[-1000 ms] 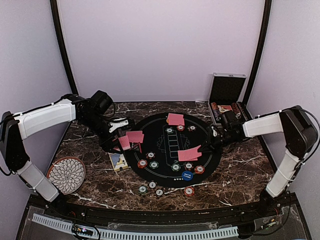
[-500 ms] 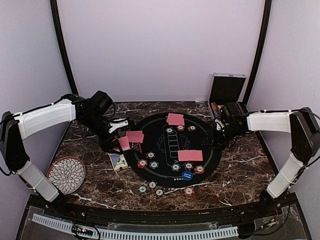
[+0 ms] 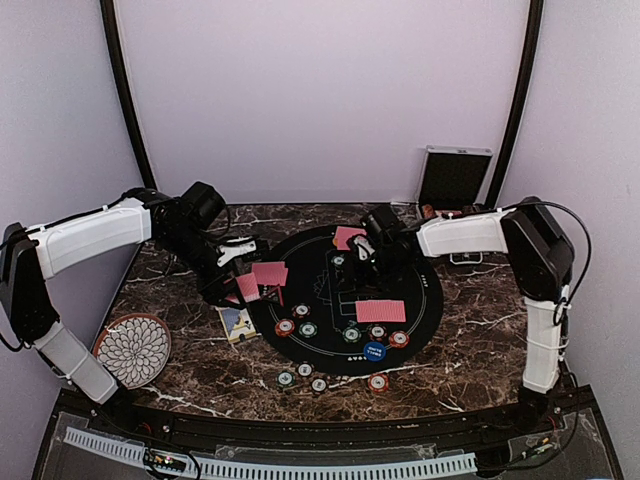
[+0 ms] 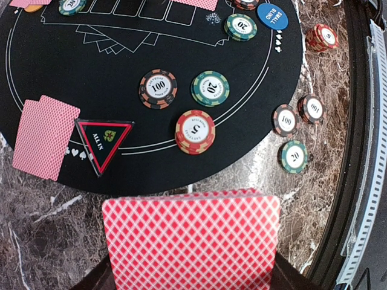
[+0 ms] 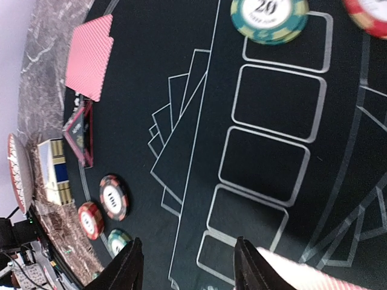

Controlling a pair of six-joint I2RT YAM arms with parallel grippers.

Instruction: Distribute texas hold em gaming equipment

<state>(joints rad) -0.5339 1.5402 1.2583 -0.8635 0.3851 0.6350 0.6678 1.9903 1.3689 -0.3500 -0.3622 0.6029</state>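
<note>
From my station I see the left jaws clenched on a deck of red-backed cards (image 4: 190, 238), held beside the left rim of the round black mat (image 3: 420, 305) that lies on the marble bench (image 3: 480, 340). The right jaws stand released with nothing between them, low over the printed card boxes at the mat's centre. Three lots of cards lie face down on the mat. The left card pile (image 3: 270, 272) is next to a triangular all-in marker (image 4: 103, 140). The far card pile (image 3: 347, 237) is partly under the right arm, and the near-right card pile (image 3: 381, 311) lies in the open. Poker chips sit in small groups on the mat, among them a red chip (image 3: 285, 327) and a green chip (image 3: 308, 329) side by side. A blue button disc (image 3: 374, 351) lies close to the mat's near rim. Four more chips rest on the bench just past that rim, the rightmost chip (image 3: 378, 382) red. A flower-patterned plate (image 3: 133, 349) sits at the near left and an open chip case (image 3: 455, 180) at the far right.
</note>
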